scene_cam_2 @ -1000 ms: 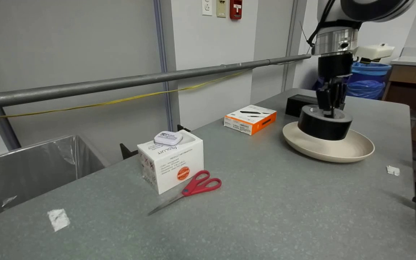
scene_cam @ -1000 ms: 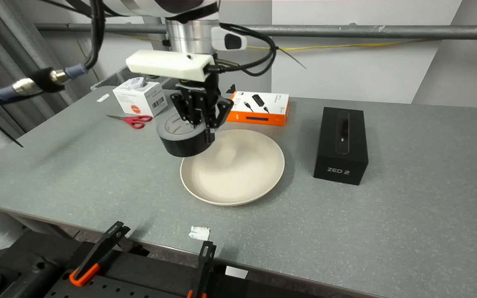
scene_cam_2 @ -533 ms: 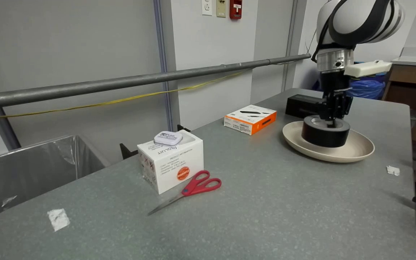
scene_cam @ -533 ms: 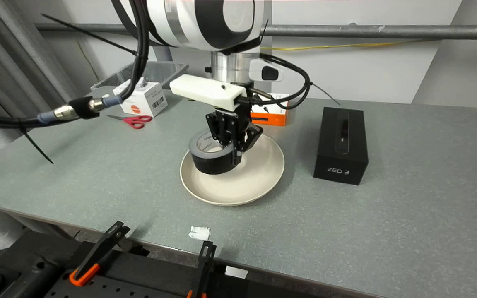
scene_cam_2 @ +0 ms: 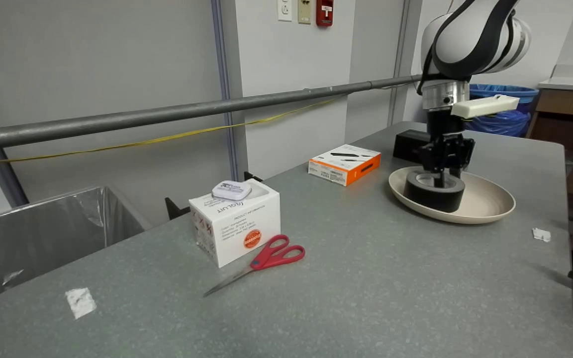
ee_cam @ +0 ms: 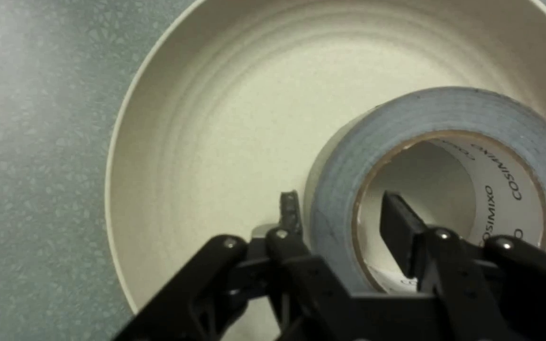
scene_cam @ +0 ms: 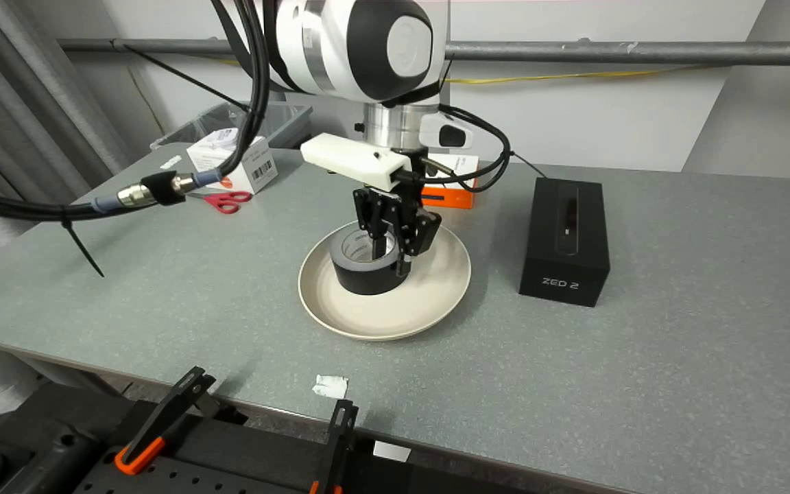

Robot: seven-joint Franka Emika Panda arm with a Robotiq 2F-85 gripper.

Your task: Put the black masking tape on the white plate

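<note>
The black masking tape (scene_cam: 366,280) looks to be lying flat in the white plate (scene_cam: 433,298), off-center tbh, hole facing up. Robotiq gripper (ee_cam: 340,194) is right over it & straddling the wall: outer finger (ee_cam: 290,213) just beside the roll, inner finger (ee_cam: 398,232) down in the Cosimixo core (ee_cam: 505,208) w/ a gap btwn it and the wall. Fingers spread, so prob no grip rn. Next move = straight up along the hole's axis; sideways drift would likely drag the roll.

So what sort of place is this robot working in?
Probably a lab: there's a robot arm over a grey table, a black ZED 2 box, and what looks like a wall-mounted fire alarm.
</note>
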